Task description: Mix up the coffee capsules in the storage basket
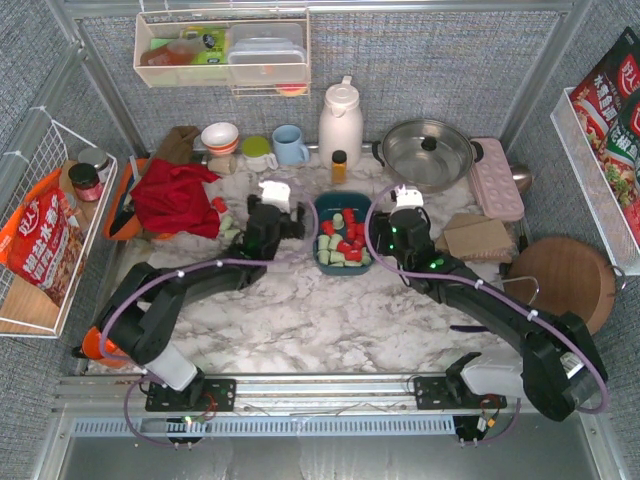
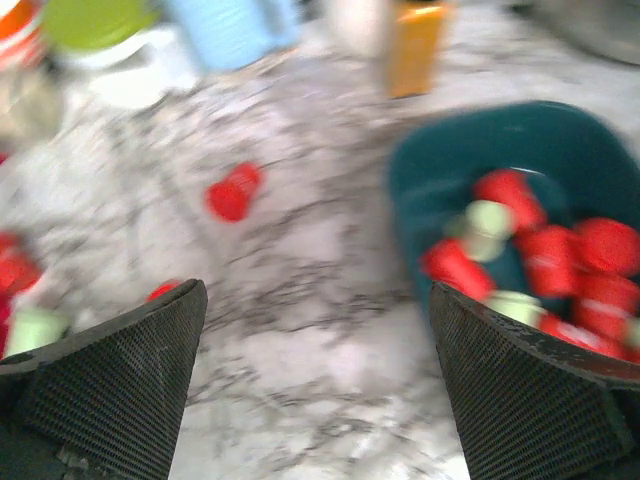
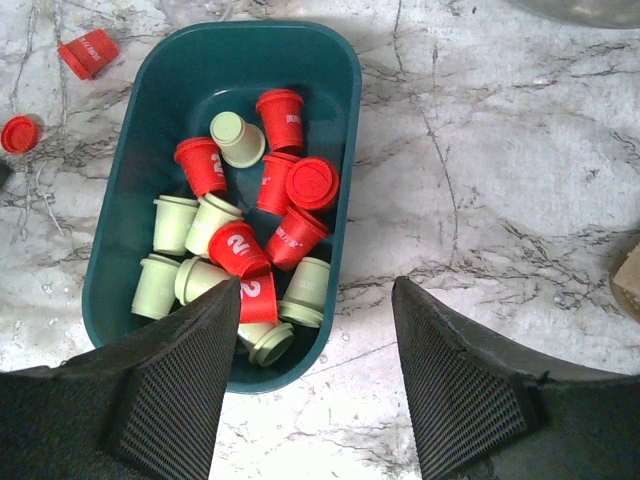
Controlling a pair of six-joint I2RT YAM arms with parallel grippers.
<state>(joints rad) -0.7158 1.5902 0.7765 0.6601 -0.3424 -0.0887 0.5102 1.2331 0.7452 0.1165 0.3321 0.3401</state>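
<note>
Coffee capsules (image 3: 240, 250): red and pale green, heaped in the basket; greens mostly along its left wall and near end, reds clustered through the middle, so only partly mingled.
Basket (image 3: 345, 90): dark teal, flat on the desk (image 3: 500, 200), toward the far edge, about midway between the left and right edges.
Loose red capsules (image 3: 88, 52): two on the desk just left of the basket's far end, outside it.
Right gripper (image 3: 315, 380): part open, pinching nothing, hanging above the basket's near end, left finger over the nearest capsules.
Left gripper (image 2: 315, 380): spread wide, holding nothing, low over bare desk just left of the basket; view blurred.
Step in hand: judged as gathering loose capsules into the basket, likely by the left gripper.
Doing it well: lower the fingers around a loose capsule rather than onto it; lift it clear of the basket's wall; release it low inside the walls to avoid knocking any out.
Steadying: judged wise to brace the right wall with the right gripper against sliding.
Risk: light capsules tipping over the rim; basket skidding on smooth marble.
</note>
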